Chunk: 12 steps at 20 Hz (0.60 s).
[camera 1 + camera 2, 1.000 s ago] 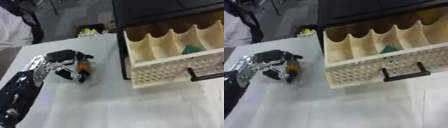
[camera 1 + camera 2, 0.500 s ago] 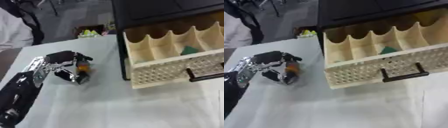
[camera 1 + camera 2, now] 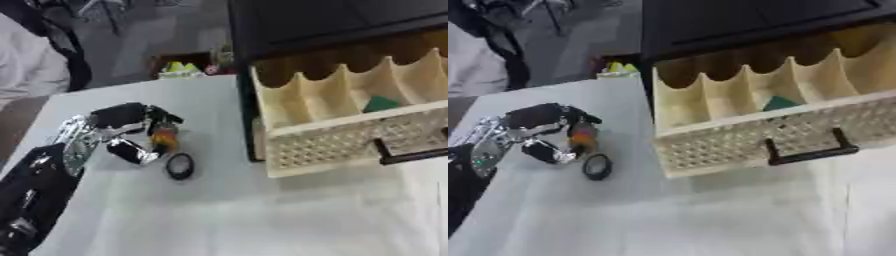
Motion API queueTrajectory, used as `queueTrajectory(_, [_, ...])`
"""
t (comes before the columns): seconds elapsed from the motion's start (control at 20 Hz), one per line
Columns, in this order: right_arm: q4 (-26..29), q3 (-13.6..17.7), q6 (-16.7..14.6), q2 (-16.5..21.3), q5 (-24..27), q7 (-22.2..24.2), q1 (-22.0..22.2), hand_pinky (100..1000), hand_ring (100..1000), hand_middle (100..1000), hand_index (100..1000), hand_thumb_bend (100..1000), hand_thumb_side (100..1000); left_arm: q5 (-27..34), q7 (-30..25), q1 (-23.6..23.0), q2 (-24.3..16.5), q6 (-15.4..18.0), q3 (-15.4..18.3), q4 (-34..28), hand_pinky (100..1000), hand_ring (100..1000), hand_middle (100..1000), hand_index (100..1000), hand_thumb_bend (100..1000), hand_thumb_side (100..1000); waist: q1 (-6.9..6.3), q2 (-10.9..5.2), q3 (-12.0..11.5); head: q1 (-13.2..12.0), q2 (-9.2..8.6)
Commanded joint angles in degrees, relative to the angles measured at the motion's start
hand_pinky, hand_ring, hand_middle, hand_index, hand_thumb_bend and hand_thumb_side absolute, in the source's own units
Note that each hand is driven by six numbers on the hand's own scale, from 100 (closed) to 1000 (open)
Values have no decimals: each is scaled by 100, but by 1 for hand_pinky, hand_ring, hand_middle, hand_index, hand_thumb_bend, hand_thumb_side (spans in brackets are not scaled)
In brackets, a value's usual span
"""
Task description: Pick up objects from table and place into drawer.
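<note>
1. Partly, the scene is blurring: the small orange object (image 3: 163,139) inside the left hand (image 3: 122,132) is showing only as an orange body with a darker top, and its exact kind cannot be made out.
2. The left arm is running off the lower left corner, and the right hand is showing in neither view.
3. The cabinet (image 3: 737,17) above the open drawer (image 3: 745,145) is being cut off at the top edge, and the drawer's right end is leaving the frame.
4. A green item (image 3: 780,103) is lying in one of the drawer's right-hand compartments, mostly hidden behind the perforated front wall; only its upper part is visible.
5. The orange object is standing roughly upright, its long axis running from the table surface toward the fingers, between the thumb and the curled fingers of the left hand, which is grasping it.
6. A black ring-shaped piece (image 3: 179,165) is lying flat on the white table (image 3: 227,220), just beside the hand on its drawer side, apart from the drawer.
7. Compared with the earlier frames, the hand with the orange object is sitting at about the same height in the picture, and the black ring is now lying clear of the fingers, where before it was appearing directly under them.
8. The drawer is remaining open as before, black handle (image 3: 808,150) facing the robot.
</note>
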State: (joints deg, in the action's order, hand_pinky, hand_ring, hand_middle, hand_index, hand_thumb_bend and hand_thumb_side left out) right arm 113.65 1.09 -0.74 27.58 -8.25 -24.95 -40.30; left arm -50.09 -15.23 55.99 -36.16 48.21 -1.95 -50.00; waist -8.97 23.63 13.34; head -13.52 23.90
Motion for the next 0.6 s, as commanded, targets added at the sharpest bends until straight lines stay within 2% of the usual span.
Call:
queueTrajectory(0.05, [94, 66, 14, 27, 25, -15, -41, 100, 285, 263, 567, 973, 765, 231, -334, 87, -219, 376, 14, -101, 165, 396, 389, 918, 100, 252, 62, -229, -20, 48, 76])
queueTrajectory(0.6, [94, 72, 40, -79, 33, -46, 49, 100, 290, 269, 569, 960, 783, 991, -402, 112, -246, 376, -91, -300, 116, 352, 334, 883, 100, 245, 164, -498, -82, 154, 283])
